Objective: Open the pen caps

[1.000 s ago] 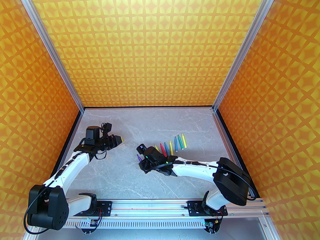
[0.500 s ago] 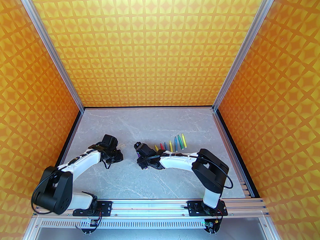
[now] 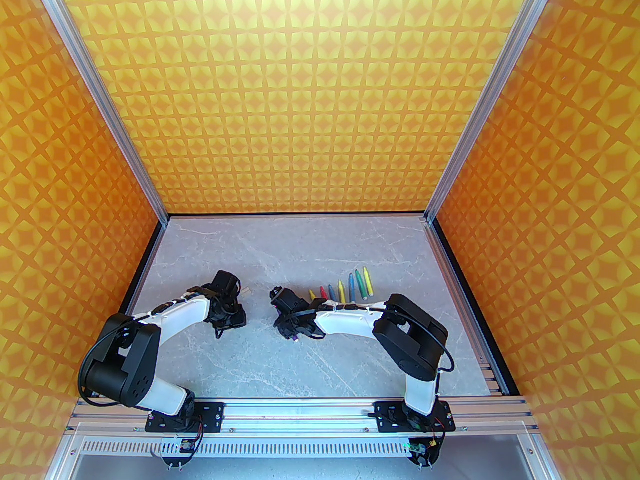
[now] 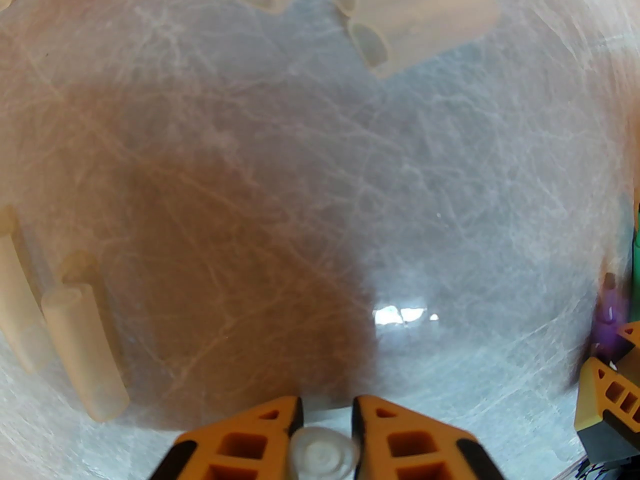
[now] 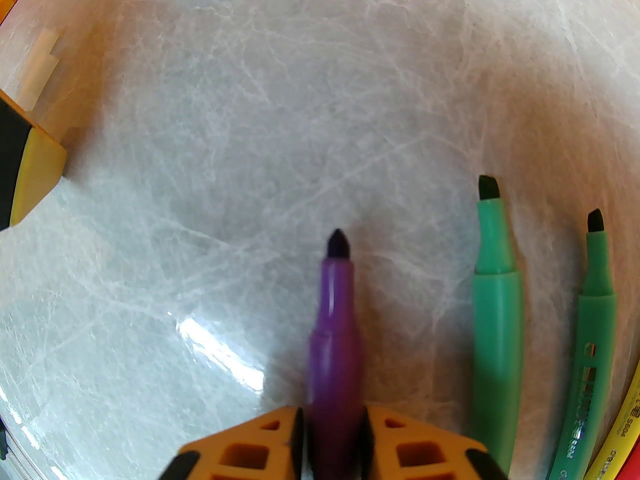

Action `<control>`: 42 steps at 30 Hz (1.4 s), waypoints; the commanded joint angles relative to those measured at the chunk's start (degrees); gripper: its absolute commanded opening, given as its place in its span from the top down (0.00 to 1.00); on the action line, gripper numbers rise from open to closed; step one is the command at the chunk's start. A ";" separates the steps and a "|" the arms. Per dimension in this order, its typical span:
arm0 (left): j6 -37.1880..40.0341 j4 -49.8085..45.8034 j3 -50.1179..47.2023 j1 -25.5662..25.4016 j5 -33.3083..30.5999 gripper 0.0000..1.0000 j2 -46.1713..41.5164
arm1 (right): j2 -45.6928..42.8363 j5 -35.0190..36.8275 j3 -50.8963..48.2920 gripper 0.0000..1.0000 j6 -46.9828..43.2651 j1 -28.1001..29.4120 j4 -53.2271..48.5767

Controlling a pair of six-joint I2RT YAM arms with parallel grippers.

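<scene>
Held one pulled-off pen cap (image 4: 322,452) tight in the left gripper (image 4: 326,407) and the bare purple pen (image 5: 334,328) in the right gripper (image 5: 331,418), near other loose caps (image 4: 420,23) and bare pens (image 5: 495,318); looked almost done.

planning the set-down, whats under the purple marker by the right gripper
Bare marble table lies under the purple marker, from its tip down the barrel. Its rear end is covered by the right gripper, so what sits beneath there cannot be seen.
</scene>
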 commanded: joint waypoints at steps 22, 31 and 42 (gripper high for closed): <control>19.60 28.74 -9.21 7.34 -19.71 0.04 -23.54 | -36.13 27.41 -11.79 0.02 -20.42 -11.92 11.05; 26.20 66.53 -23.30 20.48 -20.51 0.01 -15.12 | -44.28 34.03 -36.24 0.01 -19.62 -37.90 35.74; 25.91 68.28 -20.65 21.78 -17.29 0.01 -9.09 | -32.71 32.98 -42.67 0.02 -22.01 -42.71 55.94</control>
